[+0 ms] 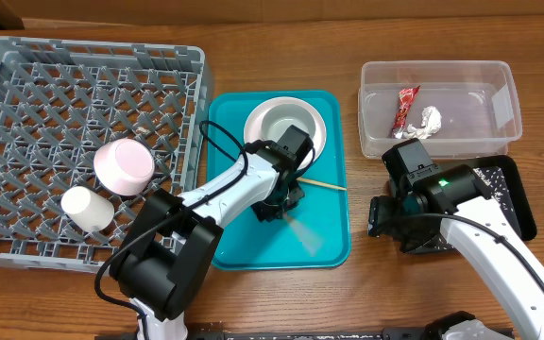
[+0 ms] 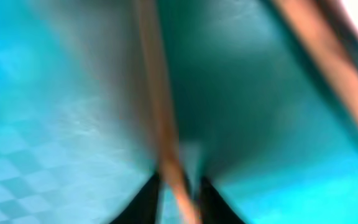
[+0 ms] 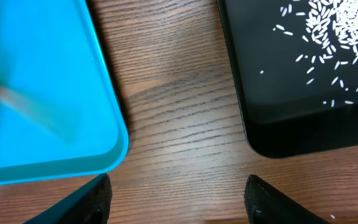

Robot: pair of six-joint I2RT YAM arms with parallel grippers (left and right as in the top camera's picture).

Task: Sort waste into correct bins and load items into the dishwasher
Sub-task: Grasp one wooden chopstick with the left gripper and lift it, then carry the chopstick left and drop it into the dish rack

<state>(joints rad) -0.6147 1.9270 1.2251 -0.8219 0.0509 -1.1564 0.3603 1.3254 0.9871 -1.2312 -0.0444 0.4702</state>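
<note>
My left gripper (image 1: 286, 200) is down on the teal tray (image 1: 333, 241), closing on a thin wooden chopstick (image 2: 160, 106) that runs between its jaws (image 2: 179, 199); its free end is blurred in the overhead view (image 1: 300, 231). A second chopstick (image 1: 324, 184) lies on the tray beside it and shows in the left wrist view (image 2: 334, 68). A grey-green bowl (image 1: 286, 121) sits on the white plate (image 1: 250, 123) at the tray's back. The pink bowl (image 1: 124, 165) and white cup (image 1: 88, 208) rest in the grey dish rack (image 1: 26, 85). My right gripper (image 1: 385, 219) (image 3: 179, 186) is open and empty over bare wood.
The clear tub (image 1: 499, 76) at the back right holds the red wrapper (image 1: 406, 109) and white tissue (image 1: 430, 120). The black tray (image 1: 522, 203) (image 3: 272, 124) holds loose rice grains (image 3: 347, 31). The teal tray's corner (image 3: 114, 149) is left of my right gripper.
</note>
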